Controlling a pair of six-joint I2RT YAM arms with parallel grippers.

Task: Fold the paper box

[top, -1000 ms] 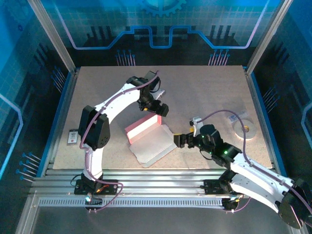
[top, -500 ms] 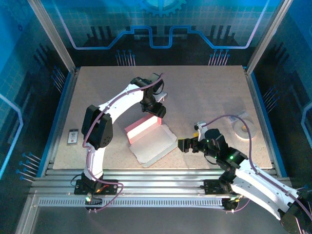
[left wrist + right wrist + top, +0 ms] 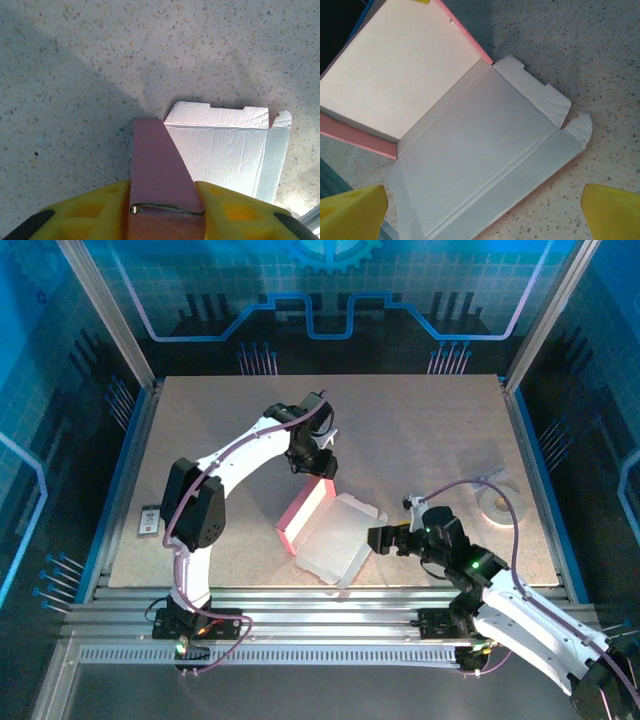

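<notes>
Low in left wrist view, cropped left gripper (image 3: 166, 202) clamps paper box (image 3: 225, 150); right gripper (image 3: 376, 538) gapes

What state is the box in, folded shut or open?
Open, half folded. The box has one pink wall standing, pinched in the left claw; its white flap lies flat on the table.

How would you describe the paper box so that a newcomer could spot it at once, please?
On the speckled table, look a little nearer than its middle. The paper box lies there half open, one panel raised in the left pincer. It alone is pink outside and whitish inside, far larger than the white tape roll.
</notes>
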